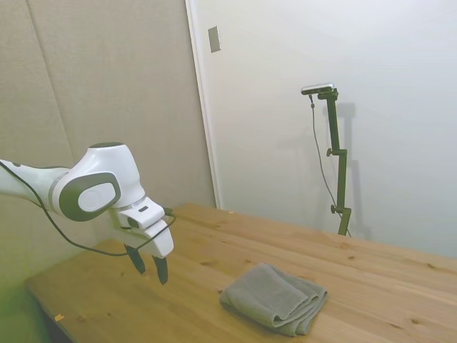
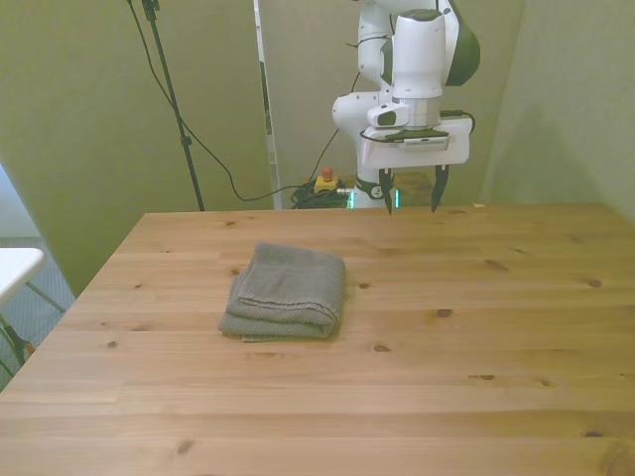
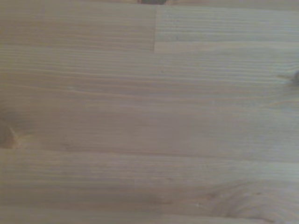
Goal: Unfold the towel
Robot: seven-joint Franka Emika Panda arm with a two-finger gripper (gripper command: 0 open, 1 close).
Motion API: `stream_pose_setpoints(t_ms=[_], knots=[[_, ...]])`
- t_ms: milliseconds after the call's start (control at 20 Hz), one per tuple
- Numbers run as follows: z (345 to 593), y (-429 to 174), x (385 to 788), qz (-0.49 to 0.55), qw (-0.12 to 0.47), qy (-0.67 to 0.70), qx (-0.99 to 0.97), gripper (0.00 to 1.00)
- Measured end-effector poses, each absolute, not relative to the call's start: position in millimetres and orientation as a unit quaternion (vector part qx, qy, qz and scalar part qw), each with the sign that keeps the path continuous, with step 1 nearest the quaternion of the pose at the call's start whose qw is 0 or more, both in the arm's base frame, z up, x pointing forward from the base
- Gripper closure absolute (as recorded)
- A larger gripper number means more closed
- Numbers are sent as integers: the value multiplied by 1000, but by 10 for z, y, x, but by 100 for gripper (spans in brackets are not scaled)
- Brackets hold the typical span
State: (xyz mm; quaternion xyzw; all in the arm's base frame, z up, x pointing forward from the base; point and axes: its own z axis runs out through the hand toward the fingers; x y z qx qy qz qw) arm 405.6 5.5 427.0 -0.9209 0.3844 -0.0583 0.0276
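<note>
The towel (image 1: pixel 274 297) (image 2: pixel 287 291) is grey-olive terry cloth, folded into a thick rectangle, and lies flat on the wooden table (image 2: pixel 476 337). In the front view it rests left of the table's middle. My gripper (image 1: pixel 148 267) (image 2: pixel 412 197) hangs above the table near its far edge, well apart from the towel and to the front view's right of it. Its two dark fingers (image 2: pixel 386 190) point down, spread apart, with nothing between them. The wrist view shows only bare wood planks (image 3: pixel 149 112), no towel.
The table's far edge (image 2: pixel 298 213) runs just behind my gripper. Black cables and a small red-and-yellow button box (image 2: pixel 324 181) sit beside my base beyond that edge. A white surface (image 2: pixel 15 266) juts in at the front view's left.
</note>
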Motion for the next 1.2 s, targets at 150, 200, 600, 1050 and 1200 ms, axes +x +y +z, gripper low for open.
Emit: stream_pose_setpoints(t_ms=[150, 200, 600, 1050, 1200], knots=[[4281, 11, 4073, -60, 28, 388, -919, 0], [4301, -79, 4100, -63, 27, 395, -916, 0], [4389, -1751, 4454, -72, 41, 484, -871, 0], [4251, -3113, 4466, -50, 112, 524, -843, 0], [4191, -3348, 4435, -39, 157, 518, -840, 0]])
